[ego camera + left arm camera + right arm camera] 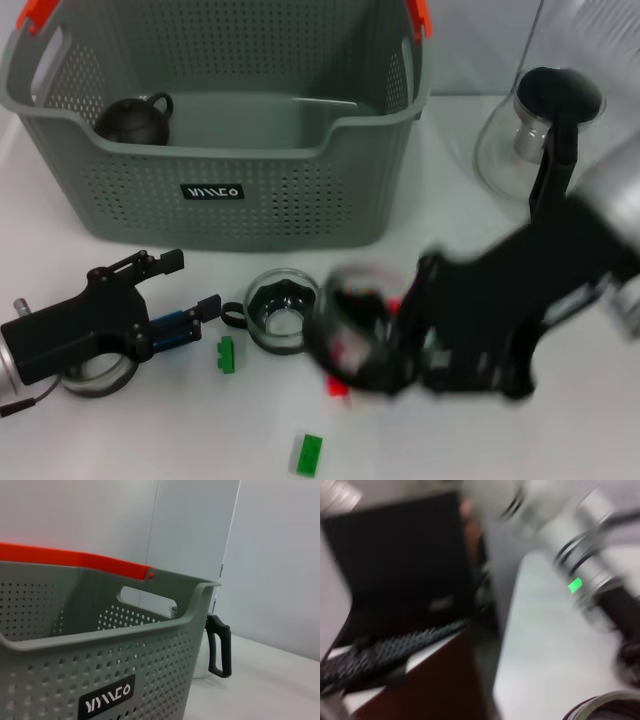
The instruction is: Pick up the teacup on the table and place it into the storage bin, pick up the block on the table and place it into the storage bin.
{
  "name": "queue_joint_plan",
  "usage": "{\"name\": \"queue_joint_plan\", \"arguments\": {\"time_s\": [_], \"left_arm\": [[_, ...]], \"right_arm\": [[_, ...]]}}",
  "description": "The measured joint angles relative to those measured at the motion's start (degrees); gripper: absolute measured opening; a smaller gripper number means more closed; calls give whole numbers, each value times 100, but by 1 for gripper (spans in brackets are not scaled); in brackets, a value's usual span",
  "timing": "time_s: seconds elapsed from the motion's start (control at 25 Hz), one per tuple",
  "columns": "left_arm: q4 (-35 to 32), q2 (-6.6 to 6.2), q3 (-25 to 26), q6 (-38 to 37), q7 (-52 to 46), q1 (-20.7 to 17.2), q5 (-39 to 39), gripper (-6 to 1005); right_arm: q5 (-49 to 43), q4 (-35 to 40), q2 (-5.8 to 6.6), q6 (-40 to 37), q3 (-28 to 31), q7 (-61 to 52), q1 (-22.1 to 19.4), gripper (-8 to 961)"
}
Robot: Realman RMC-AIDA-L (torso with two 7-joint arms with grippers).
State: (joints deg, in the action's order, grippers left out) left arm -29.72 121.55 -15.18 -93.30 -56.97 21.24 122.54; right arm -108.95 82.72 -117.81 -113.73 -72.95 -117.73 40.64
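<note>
The glass teacup (283, 308) stood on the white surface (150, 440) in front of the storage bin (225, 190), between the two grippers. The left gripper (195, 290) lay low just beside it, fingers apart and holding nothing. The right gripper (350, 340) hovered just beside the cup's other side, blurred but holding something. Green blocks (227, 354) lay nearby.

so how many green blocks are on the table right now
2. One green block lies just in front of the left claw, beside the glass teacup. The other green block lies nearer the table's front edge. The right claw could be hiding more; something red shows beneath it.
</note>
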Motion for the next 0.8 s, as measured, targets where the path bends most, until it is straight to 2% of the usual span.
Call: {"name": "queue_joint_plan", "arguments": {"time_s": [0.04,0.12,0.2,0.32,0.4,0.52,0.68,0.8], "left_arm": [[-1,0,3,0,0,0,-17,827],[-5,0,5,-2,0,1,-52,827],[-7,-1,7,-4,1,3,-60,827],[-8,0,7,-7,1,18,-63,827],[-2,0,7,-7,2,32,-71,827],[13,7,6,11,2,75,-79,828],[24,44,5,43,2,122,-81,828],[25,63,6,45,2,144,-82,827]], "right_arm": [[178,85,79,-2,202,-85,17,84],[393,184,154,15,710,-181,103,88],[402,154,127,99,1478,-195,317,92],[198,-177,65,768,2168,-133,674,98],[-8,-592,65,1599,2192,-9,843,103],[-293,-1479,62,3100,1920,343,1165,109],[-618,-2848,85,4599,1543,935,1705,117],[-962,-3660,26,5505,1313,1457,2097,123]]}}
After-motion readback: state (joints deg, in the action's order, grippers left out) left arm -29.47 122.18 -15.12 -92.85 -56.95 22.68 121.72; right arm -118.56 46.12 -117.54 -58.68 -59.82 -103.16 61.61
